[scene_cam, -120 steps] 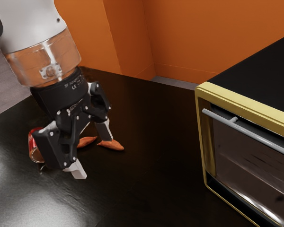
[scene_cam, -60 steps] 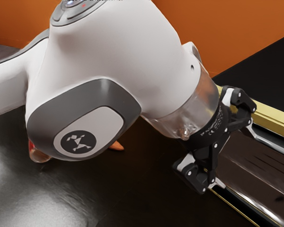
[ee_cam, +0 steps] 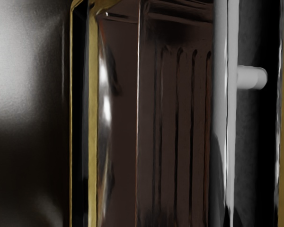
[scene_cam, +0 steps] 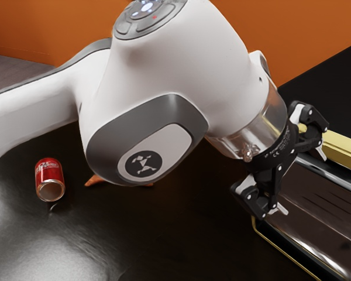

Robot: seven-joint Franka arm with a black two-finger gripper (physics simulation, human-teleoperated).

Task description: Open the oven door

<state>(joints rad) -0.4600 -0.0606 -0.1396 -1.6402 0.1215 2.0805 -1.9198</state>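
Note:
In the exterior view my gripper (scene_cam: 302,181) stands open in front of the oven's face, its two fingers well apart. One finger is up near the handle (scene_cam: 339,180) and the yellow top frame, the other lower, in front of the dark door (scene_cam: 324,216). No grasp on the bar is visible. The door looks shut. From the wrist view, the grey handle (ee_cam: 220,71) runs straight past the hand, with a round mount (ee_cam: 251,78) joining it to the dark panel. Beside it is the ribbed door glass (ee_cam: 173,137). The handle's near end is hidden behind the gripper in the exterior view.
A red can (scene_cam: 50,175) lies on the dark table (scene_cam: 164,240) at the exterior view's left. Orange food pieces (scene_cam: 93,181) are partly behind the arm. The oven's black top (scene_cam: 333,88) rises beyond the hand, and an orange wall stands behind.
My hand has swung from above the food pieces across to the oven's front, tilting over toward it. Over the last half second it moved slightly further toward the exterior view's right, with fingers still apart.

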